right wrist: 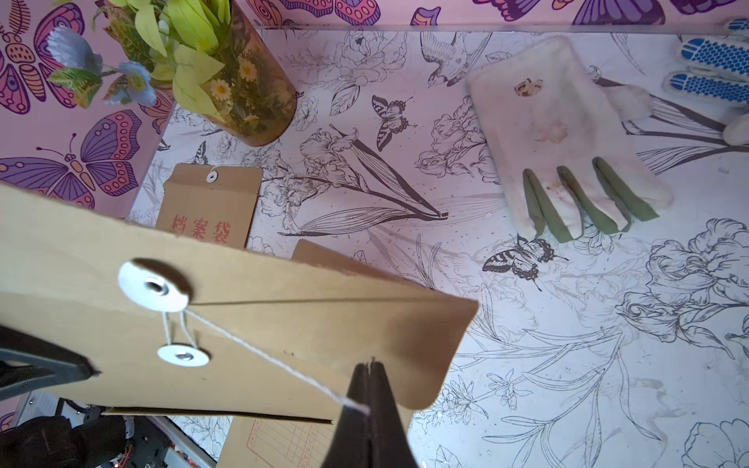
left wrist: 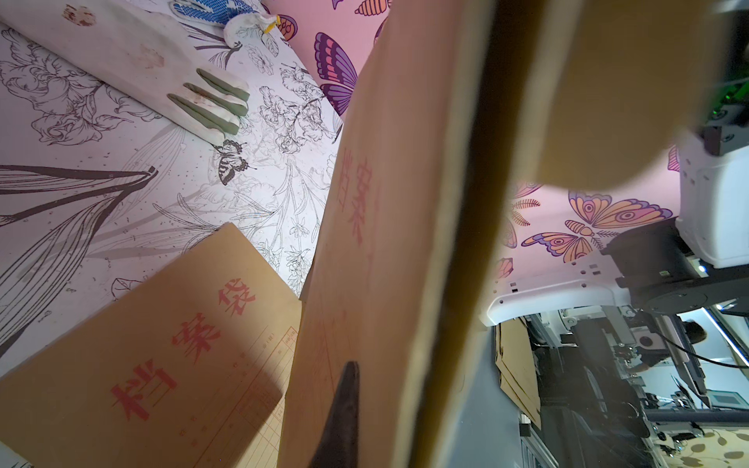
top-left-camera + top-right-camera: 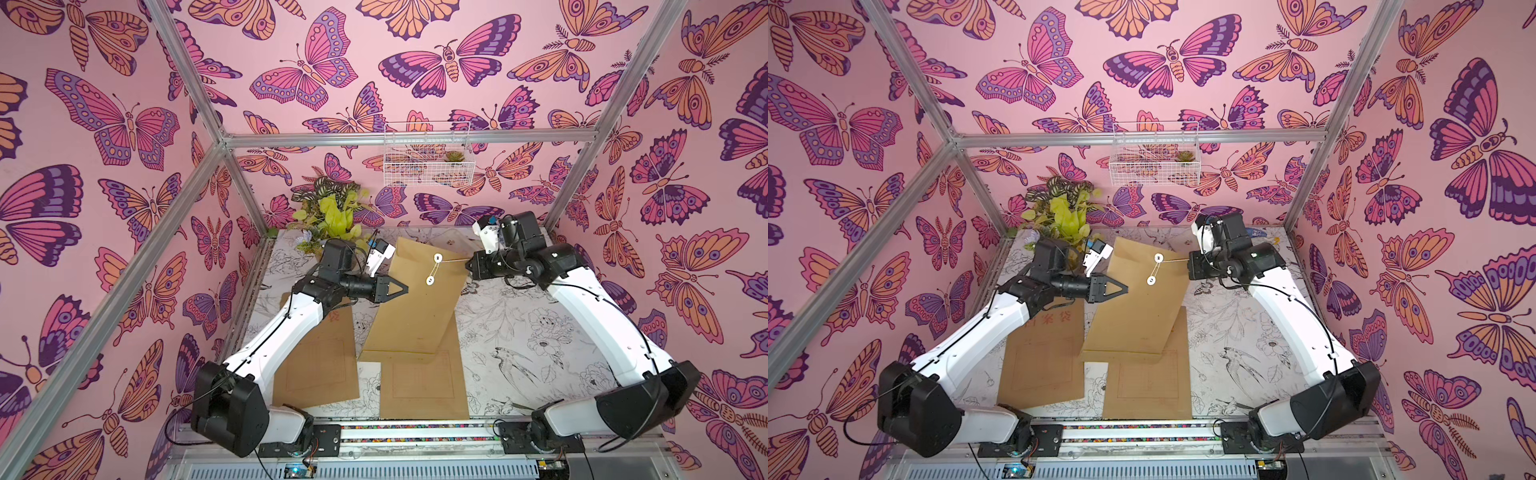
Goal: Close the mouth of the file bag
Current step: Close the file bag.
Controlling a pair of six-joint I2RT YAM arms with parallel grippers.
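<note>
The brown file bag (image 3: pixel 415 316) (image 3: pixel 1142 320) stands tilted above the table in both top views, its flap folded down. My left gripper (image 3: pixel 405 287) (image 3: pixel 1126 287) is shut on its left edge; in the left wrist view one finger (image 2: pixel 342 413) lies on the paper (image 2: pixel 385 243). A white string (image 1: pixel 283 364) loops between the upper disc (image 1: pixel 154 287) and the lower disc (image 1: pixel 183 356), then runs taut to my right gripper (image 1: pixel 371 364) (image 3: pixel 467 261), which is shut on its end.
Two more file bags lie flat near the front (image 3: pixel 320 365) (image 3: pixel 424 386). A vase of leaves (image 3: pixel 328 216) stands at the back left. A white glove (image 1: pixel 567 142) and a blue-dotted glove (image 1: pixel 713 69) lie at the back. A wire basket (image 3: pixel 428 158) hangs on the wall.
</note>
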